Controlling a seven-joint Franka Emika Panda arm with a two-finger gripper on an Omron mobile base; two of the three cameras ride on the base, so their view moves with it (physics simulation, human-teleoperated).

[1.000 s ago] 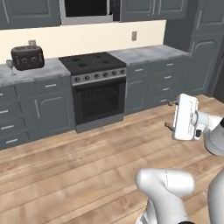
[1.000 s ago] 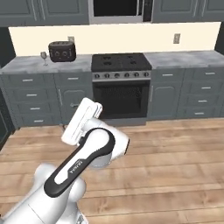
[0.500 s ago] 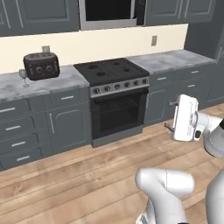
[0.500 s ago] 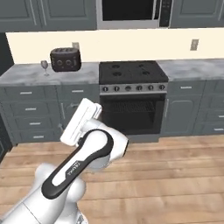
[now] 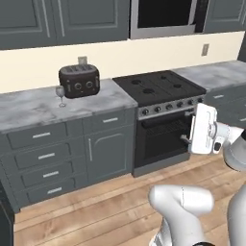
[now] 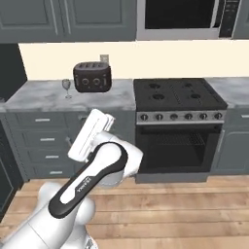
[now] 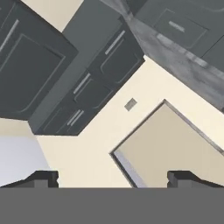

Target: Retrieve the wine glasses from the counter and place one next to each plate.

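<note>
Base has driven closer; wine glass (image 5: 60,95) apparently near the counter (image 5: 33,111) edge, gripper (image 7: 112,177) spread, empty.

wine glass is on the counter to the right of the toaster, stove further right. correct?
Not quite. The wine glass stands on the counter to the left of the toaster, not the right, apart from it. The left base view shows it, and the right base view agrees. The stove is indeed further right.

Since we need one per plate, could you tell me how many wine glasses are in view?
1: a wine glass stands on the counter, just left of the toaster. Others may be out of frame.
</note>
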